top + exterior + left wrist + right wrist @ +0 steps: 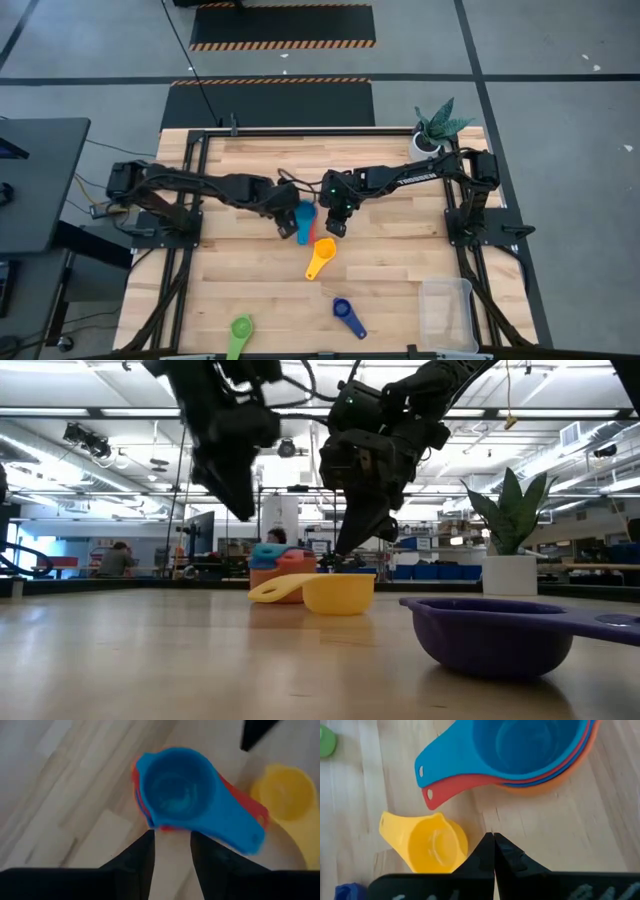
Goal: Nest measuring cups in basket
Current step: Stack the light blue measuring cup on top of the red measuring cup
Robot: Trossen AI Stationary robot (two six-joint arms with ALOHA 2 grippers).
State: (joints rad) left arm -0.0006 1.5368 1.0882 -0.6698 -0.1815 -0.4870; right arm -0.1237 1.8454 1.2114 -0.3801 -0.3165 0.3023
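Several measuring cups sit nested on the table's middle: light blue (305,217) on top, then red, a darker blue and orange (555,780), handles (445,762) fanned out. A yellow cup (320,258) lies just in front of the stack, bowl up. My left gripper (172,845) hovers open above the table by the stack's left side, clear of it in the low view (240,505). My right gripper (493,840) is shut, pointing down between the stack and the yellow cup (432,845), touching neither. The clear basket (447,312) stands at the near right corner.
A dark blue cup (348,315) and a green cup (240,333) lie apart near the front edge; the dark blue one fills the low view's foreground (490,635). A white plant pot (432,135) stands at the far right corner. Bare wood lies between the cups and the basket.
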